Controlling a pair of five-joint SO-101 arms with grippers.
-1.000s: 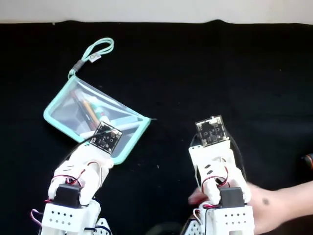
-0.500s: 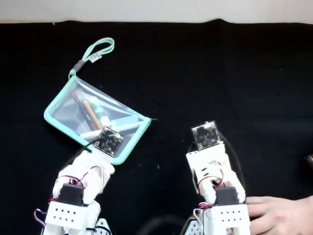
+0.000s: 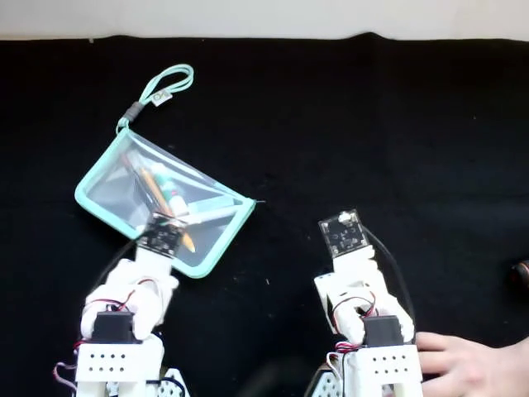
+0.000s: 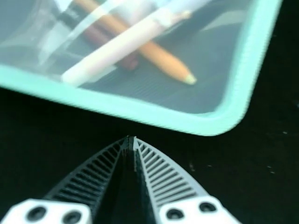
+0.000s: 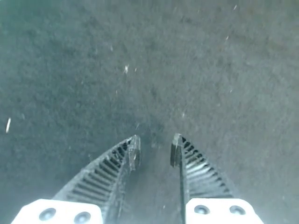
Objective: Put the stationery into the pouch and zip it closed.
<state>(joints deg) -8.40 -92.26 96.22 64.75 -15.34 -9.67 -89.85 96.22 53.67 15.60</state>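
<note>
Both arms are pulling back now, left gripper [image 4: 130, 139] pinched shut on nothing, right gripper [image 5: 154, 148] hanging slightly parted; pouch [image 4: 154, 116] is lying just ahead of the left one, pens [image 4: 140, 39] inside, so it's looking done

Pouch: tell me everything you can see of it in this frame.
The pouch is a flat, clear plastic rectangle with a mint green fabric border and a matching wrist loop at its far corner. It lies skewed on the black table, holding pens and an orange pencil. The left gripper, jaws shut, sits just short of its near edge, not touching.
</note>
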